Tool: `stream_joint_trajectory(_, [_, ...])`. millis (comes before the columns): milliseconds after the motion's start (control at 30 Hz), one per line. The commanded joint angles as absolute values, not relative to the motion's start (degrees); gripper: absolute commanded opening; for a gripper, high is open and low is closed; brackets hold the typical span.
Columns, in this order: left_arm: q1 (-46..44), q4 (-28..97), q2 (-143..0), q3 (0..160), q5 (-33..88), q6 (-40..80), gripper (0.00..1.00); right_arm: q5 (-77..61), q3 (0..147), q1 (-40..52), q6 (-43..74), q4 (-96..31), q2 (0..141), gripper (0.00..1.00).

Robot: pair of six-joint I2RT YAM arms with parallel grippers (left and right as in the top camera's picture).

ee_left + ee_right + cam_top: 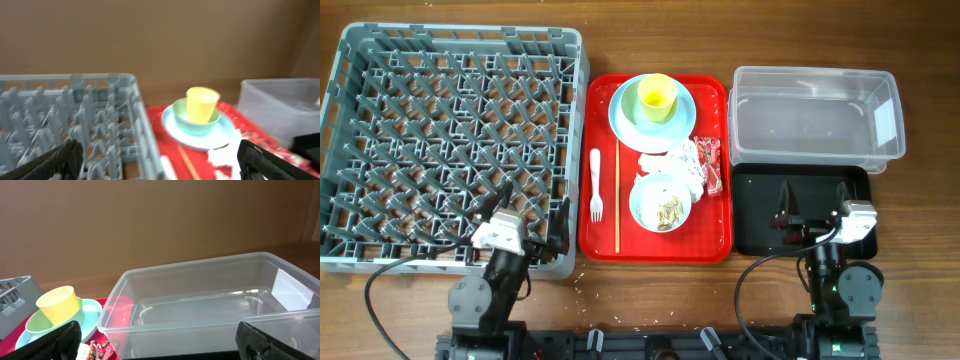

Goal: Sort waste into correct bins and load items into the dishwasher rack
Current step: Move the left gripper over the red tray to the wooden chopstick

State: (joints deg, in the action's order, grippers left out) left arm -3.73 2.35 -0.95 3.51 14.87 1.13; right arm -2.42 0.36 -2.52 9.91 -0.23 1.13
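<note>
On the red tray [715, 245] a yellow cup [656, 95] sits in a bowl on a pale blue plate [625, 122]. A second bowl [660, 202] holds beige food scraps. A crumpled white napkin [675, 160], a red snack wrapper [710, 163], a white fork [596, 185] and a wooden chopstick [617, 195] lie around it. The grey dishwasher rack [450, 140] is at left. The clear tub [815, 115] and black tray [760, 210] are at right. My left gripper [525, 215] is open over the rack's front right corner. My right gripper [812, 215] is open over the black tray.
Bare wooden table lies along the front edge and between the rack and the red tray. In the left wrist view the rack [75, 120] fills the left, the cup [201, 104] the centre. In the right wrist view the clear tub [210, 305] fills the middle.
</note>
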Motion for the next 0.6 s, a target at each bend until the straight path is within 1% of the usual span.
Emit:
stream_joint_trajectory(0, [-4.0, 7.2, -3.1, 14.3, 18.7, 0.6, 1.00, -2.7, 0.3, -2.7, 9.1, 0.1, 1.0, 1.00])
stream_joint_trajectory(133, [-4.0, 16.7, -12.0, 29.6, 18.7, 0.6, 1.00, -2.7, 0.3, -2.7, 9.1, 0.1, 1.0, 1.00])
stream_joint_trajectory(267, [-4.0, 32.3, -27.0, 48.9, 19.7, 0.6, 1.00, -2.7, 0.3, -2.7, 9.1, 0.1, 1.0, 1.00])
stream_joint_trajectory(333, [-4.0, 42.6, -36.5, 59.7, 21.3, 0.6, 1.00, -2.7, 0.3, -2.7, 9.1, 0.1, 1.0, 0.99])
stream_joint_trajectory(400, [-4.0, 49.9, -43.6, 67.0, 23.5, 0.6, 1.00, -2.7, 0.3, -2.7, 9.1, 0.1, 1.0, 1.00])
stream_joint_trajectory(467, [-4.0, 54.1, -51.2, 73.0, 27.1, 0.6, 1.00, -2.7, 0.3, -2.7, 9.1, 0.1, 1.0, 1.00])
stream_joint_trajectory(567, [-4.0, 55.0, -56.4, 74.0, 30.8, 3.2, 1.00, -2.7, 0.3, -2.7, 9.1, 0.1, 1.0, 1.00])
